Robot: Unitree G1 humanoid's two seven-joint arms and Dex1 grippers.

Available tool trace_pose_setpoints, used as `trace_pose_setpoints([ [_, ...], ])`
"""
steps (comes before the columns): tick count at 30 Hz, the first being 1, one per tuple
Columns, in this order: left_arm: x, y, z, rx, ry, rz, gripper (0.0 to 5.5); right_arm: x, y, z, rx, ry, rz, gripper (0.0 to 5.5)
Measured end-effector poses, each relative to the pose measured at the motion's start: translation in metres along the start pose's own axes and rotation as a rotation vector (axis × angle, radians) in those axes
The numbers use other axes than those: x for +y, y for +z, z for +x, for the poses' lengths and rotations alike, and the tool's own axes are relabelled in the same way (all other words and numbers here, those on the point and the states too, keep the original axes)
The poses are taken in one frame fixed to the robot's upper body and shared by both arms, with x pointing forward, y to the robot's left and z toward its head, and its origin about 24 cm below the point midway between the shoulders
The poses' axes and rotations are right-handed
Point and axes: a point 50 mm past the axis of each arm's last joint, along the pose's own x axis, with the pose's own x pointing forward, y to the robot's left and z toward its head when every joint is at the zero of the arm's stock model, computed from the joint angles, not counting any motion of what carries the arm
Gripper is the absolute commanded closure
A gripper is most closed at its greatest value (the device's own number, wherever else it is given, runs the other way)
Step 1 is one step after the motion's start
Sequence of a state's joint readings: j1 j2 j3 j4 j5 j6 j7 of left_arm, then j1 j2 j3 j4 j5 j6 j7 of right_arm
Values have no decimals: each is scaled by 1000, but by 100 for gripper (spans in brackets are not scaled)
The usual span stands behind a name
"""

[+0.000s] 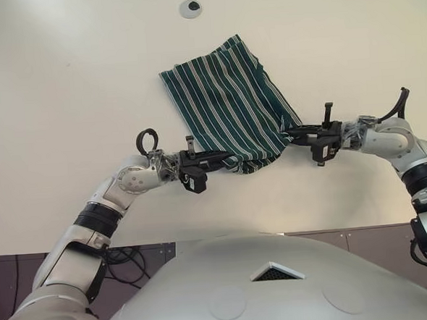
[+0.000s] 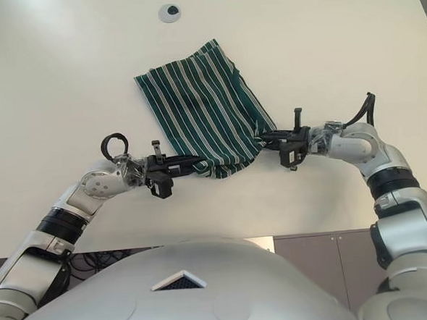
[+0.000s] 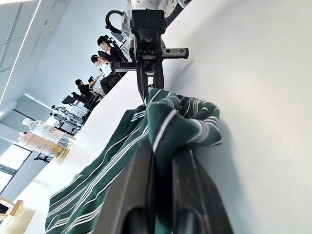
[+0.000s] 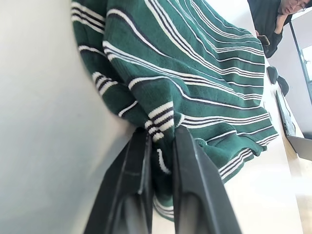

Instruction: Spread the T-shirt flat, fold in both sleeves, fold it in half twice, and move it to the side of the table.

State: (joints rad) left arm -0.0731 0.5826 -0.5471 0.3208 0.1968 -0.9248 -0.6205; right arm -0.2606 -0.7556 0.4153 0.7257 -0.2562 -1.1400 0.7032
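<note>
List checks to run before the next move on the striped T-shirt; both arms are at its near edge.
1. Left jaws shut on the T-shirt at its near edge: ok.
2. Right jaws shut on the same edge: ok.
3. All layers caught in each grip: cannot tell.
4. Near edge flat between the two grips: not ok, it is bunched.
5. Round cap in the table apart from the cloth: ok.

T-shirt [image 1: 224, 101]: knitted cloth, dark green with white stripes, soft and matt; ribbed texture visible where the edge is bunched. Table [image 1: 65, 104]: off-white top, smooth, matt with a faint sheen. Left gripper [image 3: 163, 151]: fingers [image 3: 131, 195] black, smooth, semi-matt; plastic or metal cannot be told. Right gripper [image 4: 161, 134]: fingers [image 4: 124, 180] of the same smooth black finish. Round cap [image 1: 190, 8] set in the tabletop: grey, smooth, slightly glossy
</note>
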Motion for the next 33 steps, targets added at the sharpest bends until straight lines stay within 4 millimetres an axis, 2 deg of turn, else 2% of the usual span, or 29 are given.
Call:
trace_pose_setpoints([
  [3,0,0,0,-2,2,-7,536,0,0,0,-2,-5,43,531],
  [5,-5,4,0,-25,-19,-84,538,1,6,1,-27,3,135,531],
  [7,-14,11,-5,-46,-73,-244,540,4,17,-6,-53,47,251,531],
  [9,-28,17,-19,-42,-186,-454,541,4,32,-16,-89,121,356,532],
  [13,-25,37,-45,-97,-348,-704,541,4,65,-33,-167,290,542,532],
  [16,-22,48,-56,-142,-418,-791,541,3,84,-39,-203,364,617,533],
  [22,-22,59,-73,-183,-478,-880,541,9,111,-37,-272,430,678,533],
  [25,-18,62,-78,-197,-474,-897,541,7,115,-36,-265,421,676,533],
  [28,-7,61,-83,-218,-423,-916,541,-3,110,-29,-231,329,708,533],
  [33,14,40,-81,-214,-249,-991,541,-24,96,-23,-182,200,760,533],
])
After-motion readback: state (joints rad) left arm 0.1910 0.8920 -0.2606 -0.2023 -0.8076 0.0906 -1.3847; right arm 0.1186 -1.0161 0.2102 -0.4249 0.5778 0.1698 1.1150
